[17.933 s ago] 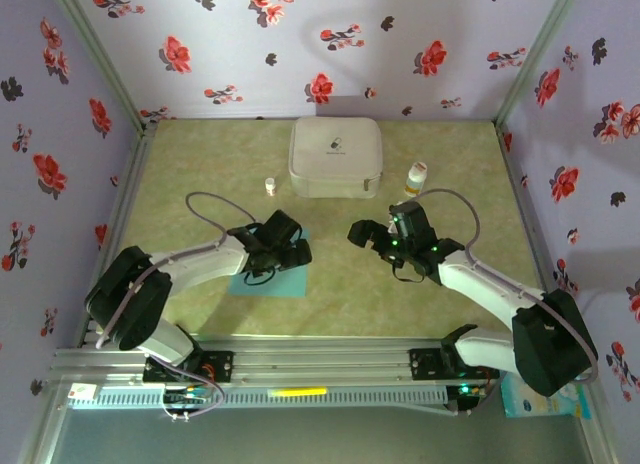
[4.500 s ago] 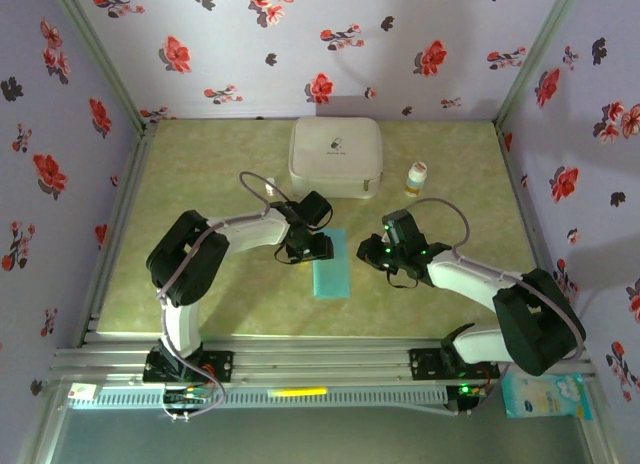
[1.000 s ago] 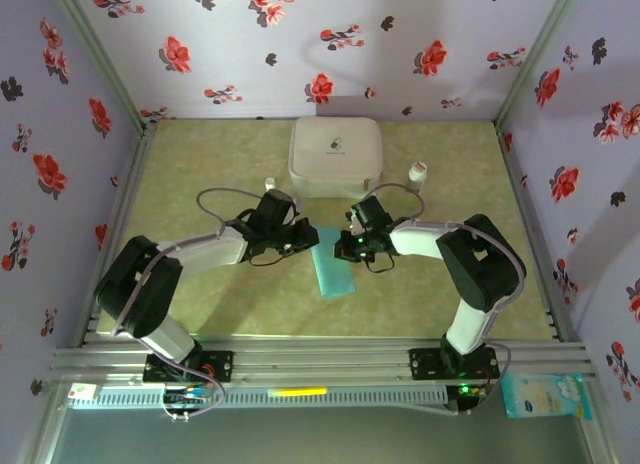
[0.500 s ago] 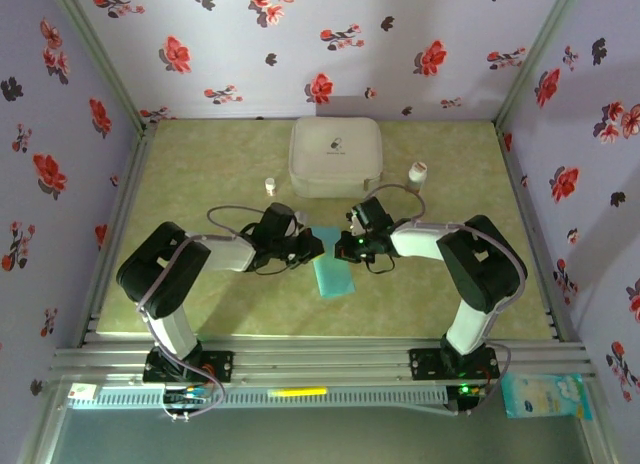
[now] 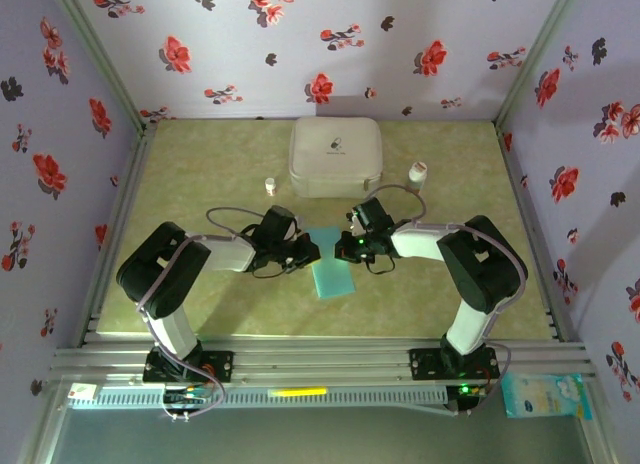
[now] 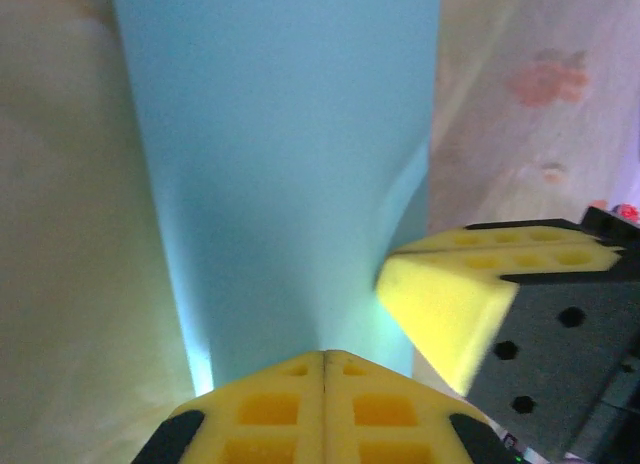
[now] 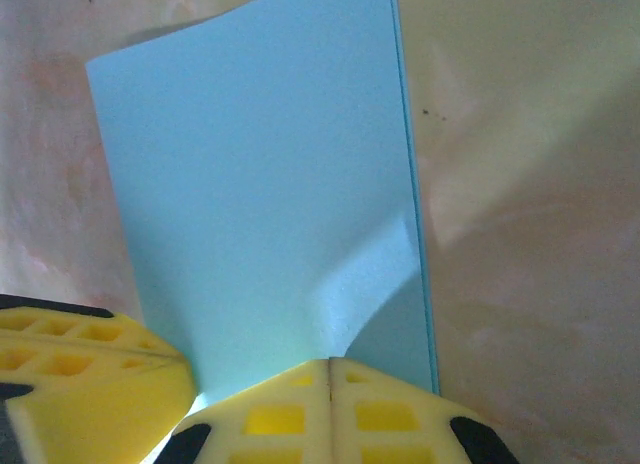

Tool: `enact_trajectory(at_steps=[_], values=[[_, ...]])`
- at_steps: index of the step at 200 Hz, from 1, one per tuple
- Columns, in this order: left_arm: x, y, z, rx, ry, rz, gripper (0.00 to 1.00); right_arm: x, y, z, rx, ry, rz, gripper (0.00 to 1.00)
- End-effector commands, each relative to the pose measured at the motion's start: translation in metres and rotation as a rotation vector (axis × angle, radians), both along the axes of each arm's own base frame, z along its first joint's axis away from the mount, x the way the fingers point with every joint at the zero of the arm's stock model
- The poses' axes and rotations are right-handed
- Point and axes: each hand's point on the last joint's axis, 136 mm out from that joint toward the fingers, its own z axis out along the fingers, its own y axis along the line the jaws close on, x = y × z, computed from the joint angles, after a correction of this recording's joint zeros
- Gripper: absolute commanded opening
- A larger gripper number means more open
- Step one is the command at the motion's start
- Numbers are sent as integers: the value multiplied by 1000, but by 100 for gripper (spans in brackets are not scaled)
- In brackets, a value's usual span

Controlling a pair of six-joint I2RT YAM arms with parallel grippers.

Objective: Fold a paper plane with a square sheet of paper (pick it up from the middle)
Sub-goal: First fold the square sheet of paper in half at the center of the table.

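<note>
Sheet of paper [image 5: 332,264] folded to narrow strip, flat on table [image 5: 200,174], centre of top view, below white case [image 5: 335,156]. Left tool [image 5: 310,250], right tool [image 5: 348,246]: pads [image 6: 270,409] together, tips at strip's long sides, about midway, likely pinning it for corner fold.

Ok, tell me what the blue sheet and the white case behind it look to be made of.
The blue-teal sheet looks like thin matte paper. Its colour is flat with no glare, a doubled layer shows along one edge, and it curls softly where it lifts. The white case is probably moulded hard plastic with a smooth, faintly satin finish, judging by its rounded corners and even surface, though the top view is too coarse to be sure.
</note>
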Motion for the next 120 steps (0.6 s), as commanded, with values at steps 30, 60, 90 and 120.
enact_trajectory(at_steps=[30, 60, 90, 120], values=[[-14, 23, -40, 146, 46, -25, 0, -32, -45, -49, -205, 137, -60, 0], [-21, 33, -52, 197, 72, -33, 0, -32, -46, -50, -212, 138, -60, 0], [-14, 25, -28, 168, 32, -40, 0, -33, -46, -51, -209, 141, -65, 0], [-2, 8, 18, 97, -30, -40, 0, -32, -46, -48, -205, 135, -66, 0]])
